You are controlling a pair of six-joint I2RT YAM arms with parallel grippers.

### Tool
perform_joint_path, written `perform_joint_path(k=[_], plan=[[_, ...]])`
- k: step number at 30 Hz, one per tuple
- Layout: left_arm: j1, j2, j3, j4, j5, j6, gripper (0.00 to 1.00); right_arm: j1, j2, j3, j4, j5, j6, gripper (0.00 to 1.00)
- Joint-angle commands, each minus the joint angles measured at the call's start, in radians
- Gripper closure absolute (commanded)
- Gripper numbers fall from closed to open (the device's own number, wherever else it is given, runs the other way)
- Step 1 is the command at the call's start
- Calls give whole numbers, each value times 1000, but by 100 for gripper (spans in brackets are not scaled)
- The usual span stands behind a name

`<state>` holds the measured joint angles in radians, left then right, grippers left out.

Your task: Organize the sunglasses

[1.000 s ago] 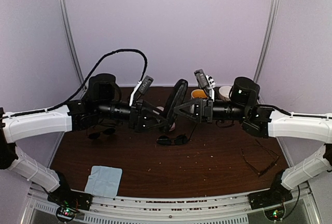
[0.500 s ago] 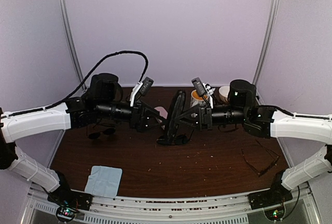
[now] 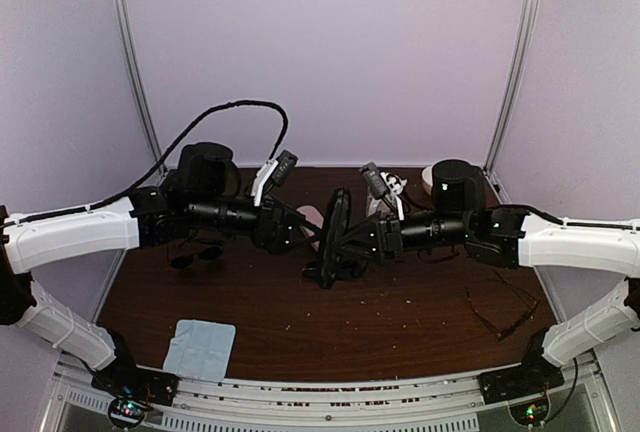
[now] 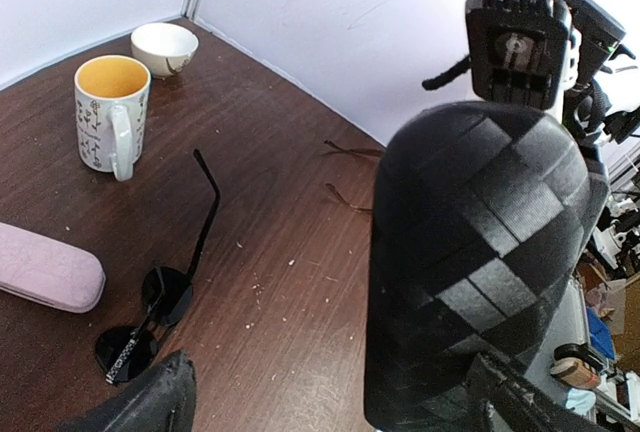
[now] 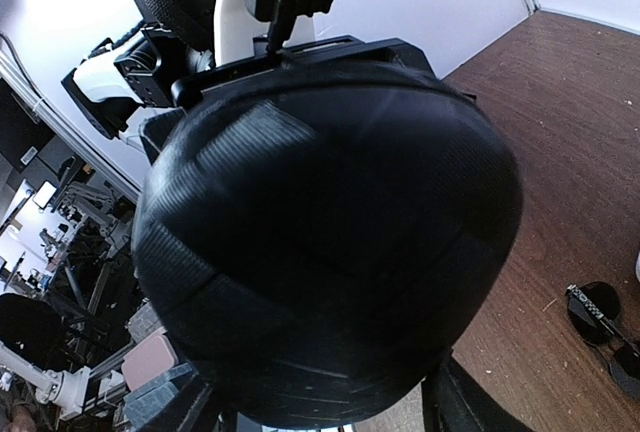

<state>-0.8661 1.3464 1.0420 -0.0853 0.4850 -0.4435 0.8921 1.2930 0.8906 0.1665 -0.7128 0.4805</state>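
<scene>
right gripper (image 3: 348,242) clamping the black case (image 3: 333,220) on end, likely presenting it for opening. left gripper (image 3: 306,232) gaping wide, jaws short of the case, not gripping yet. dark-lens sunglasses (image 4: 150,304) lying at the case's foot, probably going inside. thin-framed pair (image 3: 500,312) sitting well off the case, right-arm side.

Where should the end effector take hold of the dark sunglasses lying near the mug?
At the bridge between the lenses, coming straight down from above. The sunglasses lie flat on the table with one temple swung open toward the mug, so the bridge is probably the narrowest firm part.
</scene>
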Motion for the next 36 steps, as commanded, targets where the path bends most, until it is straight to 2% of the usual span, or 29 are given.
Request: perform_joint_path(k=[1,8,19,36], plan=[[-7,15,35,0,-36,12,2,9,13,42,13,22,-21,83],[-7,26,42,-6,-25,12,2,15,28,54,10,28,-23,84],[-7,-39,7,86,72,-17,2,15,35,57,-23,47,-45,86],[-19,60,66,61,104,-34,2,24,33,70,-44,59,-54,89]])
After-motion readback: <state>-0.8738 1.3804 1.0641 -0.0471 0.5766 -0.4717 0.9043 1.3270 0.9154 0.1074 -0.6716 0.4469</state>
